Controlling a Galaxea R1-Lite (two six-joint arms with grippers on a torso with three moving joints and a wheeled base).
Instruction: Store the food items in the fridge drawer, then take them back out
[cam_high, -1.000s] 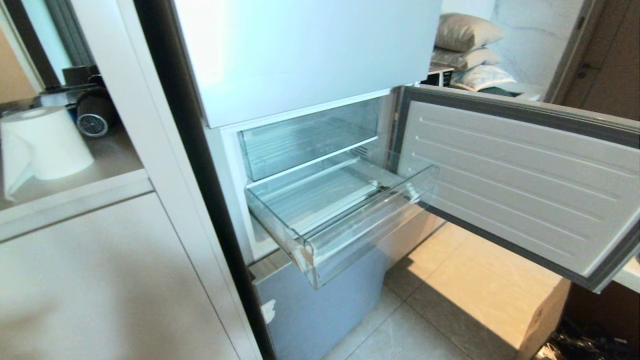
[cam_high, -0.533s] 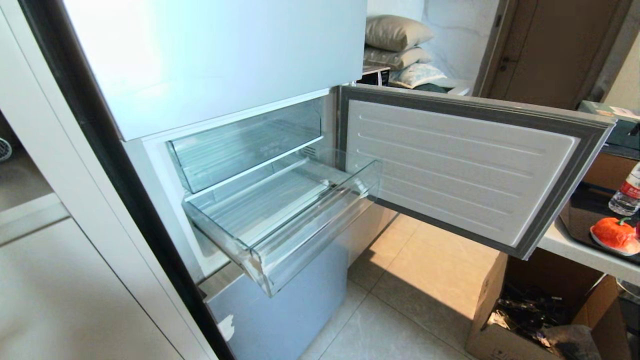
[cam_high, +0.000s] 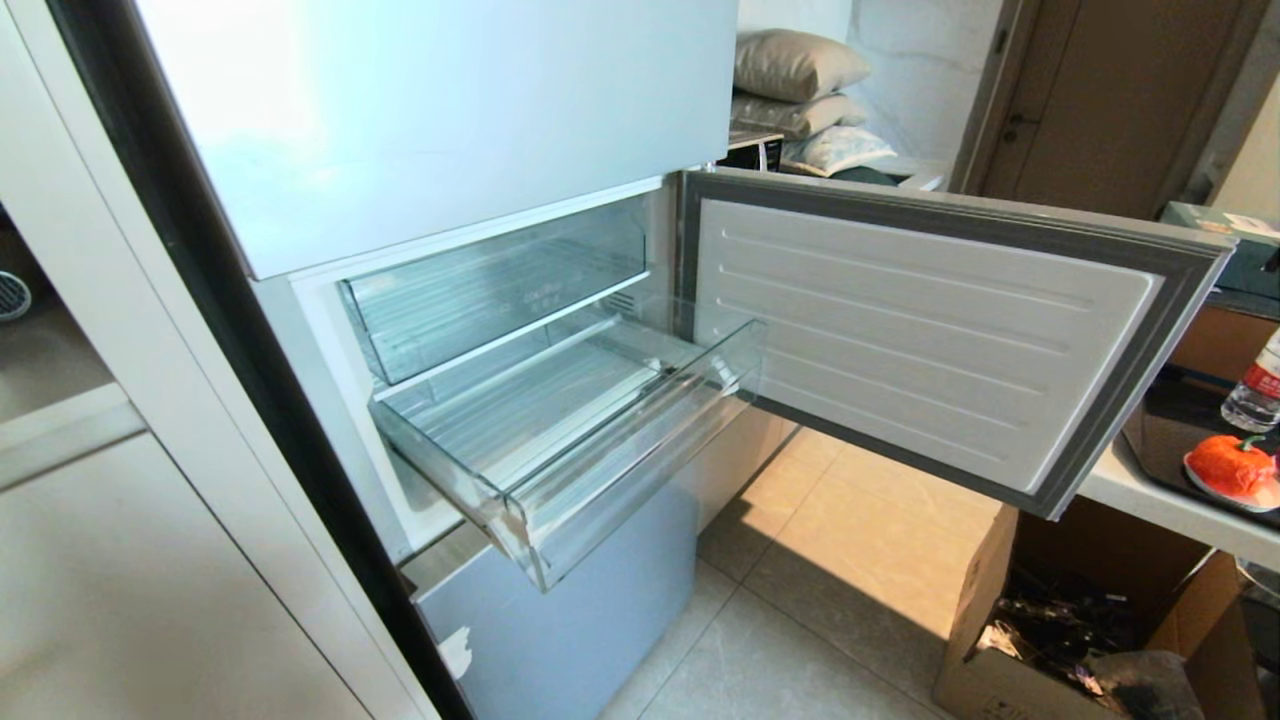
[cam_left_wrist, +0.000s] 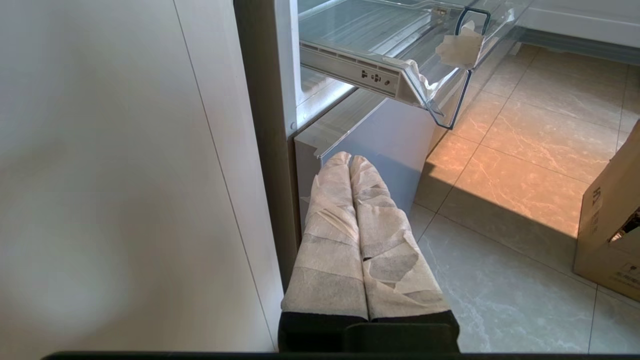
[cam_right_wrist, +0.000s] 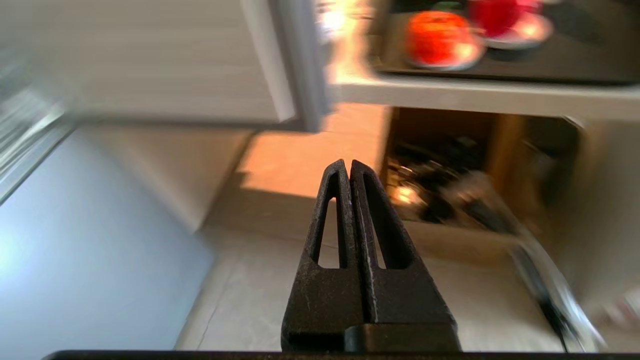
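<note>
With both sets of fingers clenched on nothing, zero progress on storing so far. Right gripper (cam_right_wrist: 348, 167) empty, low over the floor tiles (cam_right_wrist: 280, 280), aimed toward the desk (cam_right_wrist: 480, 95) to the right of the fridge; not visible from the head. Left gripper (cam_left_wrist: 350, 162) paper-wrapped, pressed together, parked low just in front of the grey lower fridge panel (cam_left_wrist: 380, 145), below the drawer's corner. Fridge drawer (cam_high: 560, 450) already pulled out, holding no food, ribbed floor visible, so the opening step looks done. Upper clear drawer (cam_high: 490, 295) pushed in, not the target. Food items not yet touched: orange-red one (cam_high: 1228, 466) with green stem on a dark tray (cam_high: 1150, 440) on the desk, deeper red one (cam_right_wrist: 500, 12) just beside it per the right wrist view. Left to do: pick both, drop in drawer, take back out. Obstacles: open fridge door (cam_high: 930, 330) swung out between drawer and desk, likely needs going around or under with each carry. Cardboard box (cam_high: 1010, 620) of dark clutter on the floor under the desk edge, close to the arm's path. Water bottle (cam_high: 1255, 385) at the tray's far side, near the fruit. Pillows (cam_high: 800, 90) behind, irrelevant.
</note>
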